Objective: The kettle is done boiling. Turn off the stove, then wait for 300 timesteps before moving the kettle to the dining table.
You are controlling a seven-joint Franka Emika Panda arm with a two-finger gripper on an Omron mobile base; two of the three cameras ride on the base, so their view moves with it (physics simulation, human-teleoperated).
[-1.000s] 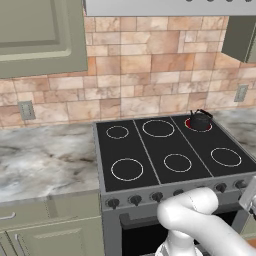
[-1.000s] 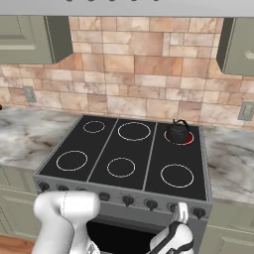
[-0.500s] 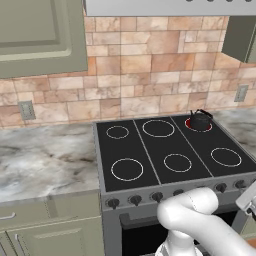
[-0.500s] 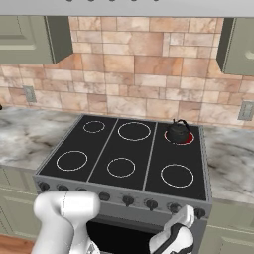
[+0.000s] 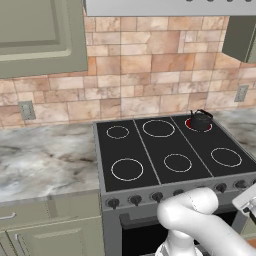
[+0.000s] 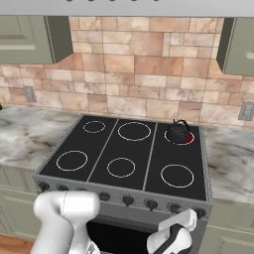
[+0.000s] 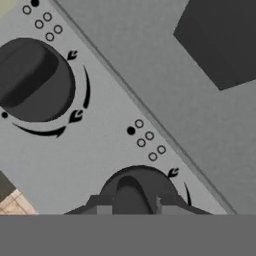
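Hand pinching a front knob of the stove; neighbouring knob beside; kettle on rear right burner, glowing red.

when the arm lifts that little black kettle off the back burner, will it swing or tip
The kettle is squat and round, so it probably sits stably and resists tipping. Its thin arched handle gives a narrow hold, so it may swing under the tool. The burner ring beneath glows red, so it is likely hot.
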